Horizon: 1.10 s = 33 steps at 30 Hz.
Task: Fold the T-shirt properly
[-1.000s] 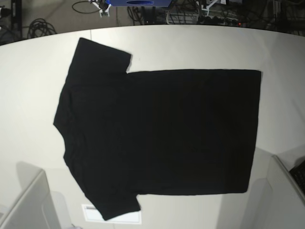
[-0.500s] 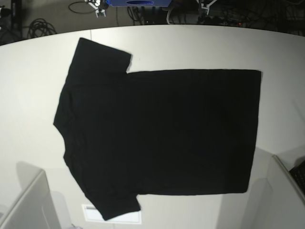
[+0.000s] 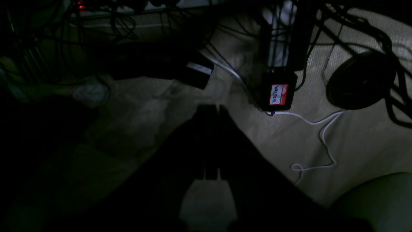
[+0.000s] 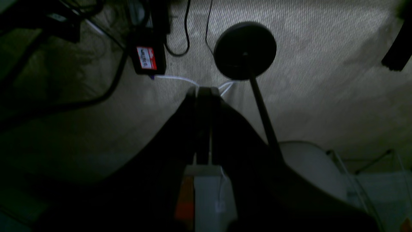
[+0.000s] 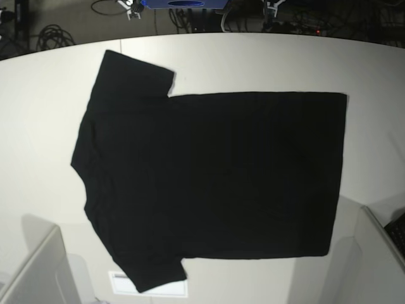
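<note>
The black T-shirt (image 5: 209, 177) lies flat on the white table (image 5: 38, 126), plain side up. Its collar and sleeves are to the left and its hem to the right. No print shows. Both grippers are off the table, behind its far edge, away from the shirt. In the left wrist view my left gripper (image 3: 210, 108) is shut and empty, over the carpet floor. In the right wrist view my right gripper (image 4: 202, 90) is shut and empty, also over the floor. The shirt shows in neither wrist view.
A white label (image 5: 149, 285) lies on the table under the near sleeve. Grey panels stand at the front left (image 5: 38, 272) and front right (image 5: 380, 253). Cables, a labelled power adapter (image 3: 278, 93) and a round black stand base (image 4: 244, 50) lie on the floor.
The shirt has not moved. The small arm parts at the top edge of the base view have drawn slightly further out of the frame.
</note>
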Motion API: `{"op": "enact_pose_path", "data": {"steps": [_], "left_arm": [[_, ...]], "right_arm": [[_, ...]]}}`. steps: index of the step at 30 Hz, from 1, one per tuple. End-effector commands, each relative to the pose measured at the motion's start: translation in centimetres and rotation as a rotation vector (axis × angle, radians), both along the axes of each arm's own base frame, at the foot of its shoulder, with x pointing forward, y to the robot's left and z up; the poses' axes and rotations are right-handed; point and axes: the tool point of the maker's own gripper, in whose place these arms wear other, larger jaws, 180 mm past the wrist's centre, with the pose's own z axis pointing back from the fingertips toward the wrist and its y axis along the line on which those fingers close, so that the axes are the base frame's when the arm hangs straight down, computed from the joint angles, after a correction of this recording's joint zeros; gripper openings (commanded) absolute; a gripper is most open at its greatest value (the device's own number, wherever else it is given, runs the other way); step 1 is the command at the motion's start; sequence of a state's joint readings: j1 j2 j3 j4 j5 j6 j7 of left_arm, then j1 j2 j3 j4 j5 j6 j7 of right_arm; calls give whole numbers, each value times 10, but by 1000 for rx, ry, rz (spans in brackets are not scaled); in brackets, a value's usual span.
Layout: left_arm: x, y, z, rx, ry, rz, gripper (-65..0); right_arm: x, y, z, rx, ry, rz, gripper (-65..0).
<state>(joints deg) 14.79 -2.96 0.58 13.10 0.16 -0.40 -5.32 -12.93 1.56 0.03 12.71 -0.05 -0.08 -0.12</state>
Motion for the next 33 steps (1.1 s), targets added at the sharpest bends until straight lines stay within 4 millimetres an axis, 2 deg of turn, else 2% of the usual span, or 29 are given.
{"op": "enact_pose_path", "data": {"steps": [1,4,8,12,15,17,20,25,28,33], "left_arm": [[-21,10,4,14,35,-8,-650],[-31,17,9,23,28,-18,-650],[-36,40,26,51,-37,-38,-650],[-40,50,52,56,-108,-78,-650],[-43,50,72,47,-152,-94,-650],[-42,53,86,43,-187,-50,-650],[-45,70,116,36,-232,21,-650],[-26,77,171,-16,-324,24,-650],[0,85,205,-3,-421,52,-650],[53,92,264,60,-630,115,-650]], "right_arm": [[-12,-4,2,-9,14,-5,-650],[-26,-18,8,-33,20,-9,-650],[-40,-42,24,-97,26,-138,-650],[-23,-72,57,-168,-67,-194,-650],[-11,-81,88,-200,-127,-211,-650],[-2,-90,109,-229,-155,-237,-650],[12,-104,142,-280,-206,-293,-650],[49,-130,196,-365,-330,-329,-650],[80,-141,224,-398,-426,-325,-650],[136,-136,251,-390,-594,-338,-650]]}}
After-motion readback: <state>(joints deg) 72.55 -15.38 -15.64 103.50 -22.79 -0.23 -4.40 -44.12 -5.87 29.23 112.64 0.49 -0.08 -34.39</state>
